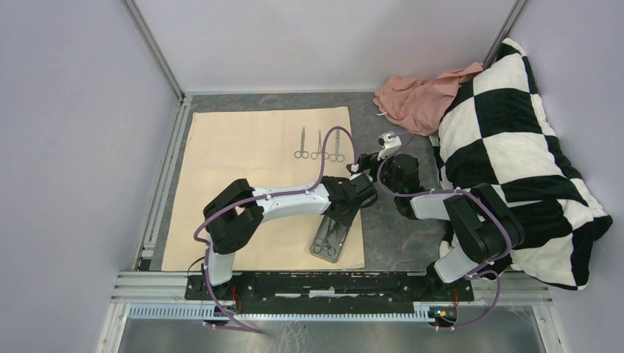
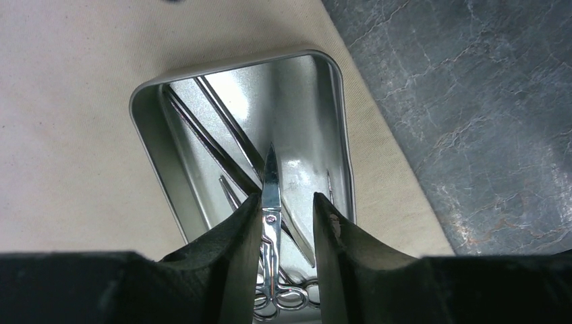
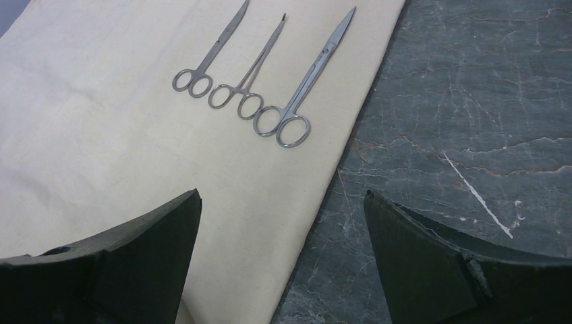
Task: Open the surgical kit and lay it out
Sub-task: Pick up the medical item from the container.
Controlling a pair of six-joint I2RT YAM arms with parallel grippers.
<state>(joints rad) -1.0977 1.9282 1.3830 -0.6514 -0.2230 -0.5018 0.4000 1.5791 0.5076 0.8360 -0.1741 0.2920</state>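
The beige cloth wrap [image 1: 243, 169] of the surgical kit lies spread flat on the table. Three scissor-handled instruments [image 1: 318, 145] rest side by side near its far right edge, and the right wrist view shows them too [image 3: 246, 84]. The steel tray [image 1: 329, 239] sits at the cloth's near right corner. My left gripper [image 2: 287, 202] hangs over the tray [image 2: 145, 94], jaws partly apart. A pair of scissors [image 2: 271, 182] lies against the left finger with a gap to the other. More instruments lie in the tray. My right gripper [image 3: 282, 202] is wide open over the cloth's right edge, holding nothing.
A crumpled pink cloth [image 1: 416, 92] lies at the back right beside a black-and-white checkered pillow [image 1: 515, 147] along the right side. Dark stone tabletop [image 1: 390, 228] shows right of the wrap. A metal rail [image 1: 158, 198] borders the left.
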